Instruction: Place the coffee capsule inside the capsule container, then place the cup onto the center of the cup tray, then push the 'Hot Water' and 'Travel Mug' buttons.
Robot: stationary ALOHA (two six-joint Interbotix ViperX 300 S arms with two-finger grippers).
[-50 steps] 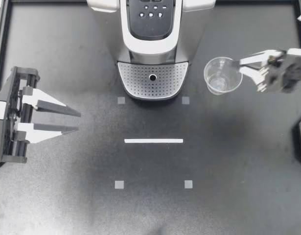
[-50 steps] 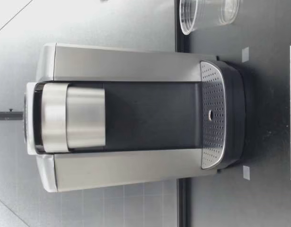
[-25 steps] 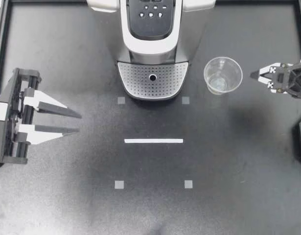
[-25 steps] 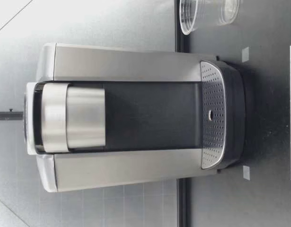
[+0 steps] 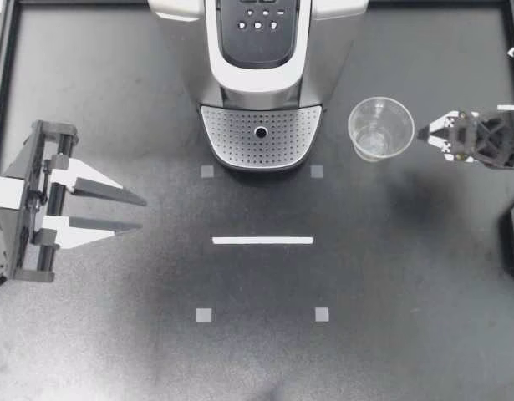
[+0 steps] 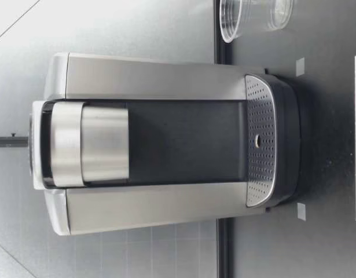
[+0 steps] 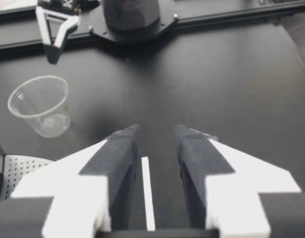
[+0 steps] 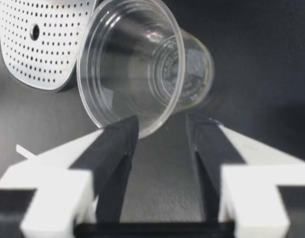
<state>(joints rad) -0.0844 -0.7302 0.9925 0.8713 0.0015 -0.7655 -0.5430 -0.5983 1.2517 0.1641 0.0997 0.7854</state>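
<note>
One cup (image 5: 380, 128), one coffee machine (image 5: 261, 75)

White tape strip (image 5: 262, 241), four grey squares (image 5: 204, 315) on black table (image 5: 407, 292).

left gripper (image 5: 139, 213): hung well apart from the cup (image 5: 380, 127), on the side opposite my right gripper, pointing across toward it.
left fingers (image 7: 123, 148): spread in a flat, side-by-side pose, with nothing between them.
right gripper (image 5: 425, 134): hung just beside the cup, turned on edge, tips aimed at its rim.
right fingers (image 8: 115, 144): stood about half open, gripping nothing.
</note>
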